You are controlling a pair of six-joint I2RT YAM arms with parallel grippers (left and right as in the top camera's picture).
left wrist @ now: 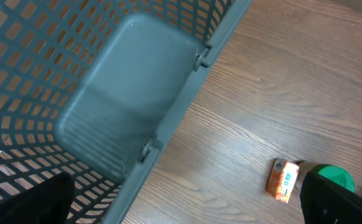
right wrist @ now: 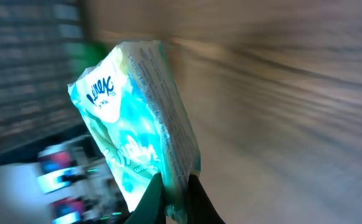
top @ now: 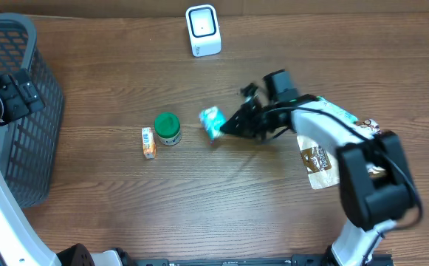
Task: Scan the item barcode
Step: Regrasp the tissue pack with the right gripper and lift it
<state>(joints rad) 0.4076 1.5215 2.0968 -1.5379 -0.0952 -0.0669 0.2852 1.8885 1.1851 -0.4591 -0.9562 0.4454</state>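
One tissue pack (top: 212, 122), mid-table (top: 221, 214), pinched by right end effector (top: 227, 127). Left end effector (left wrist: 181, 208) spread wide beside basket (left wrist: 137, 93). Step: item grasped. Next: present barcode face to scanner (top: 203, 29).

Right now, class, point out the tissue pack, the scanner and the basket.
tissue pack (right wrist: 121, 134): right wrist view, on its printed front.
scanner (top: 203, 31): overhead view, on its white body.
basket (left wrist: 131, 87): left wrist view, on its solid grey panel.

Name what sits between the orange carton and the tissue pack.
A green-lidded jar stands between the carton and the pack, which the right hand grips; the overhead view shows it.
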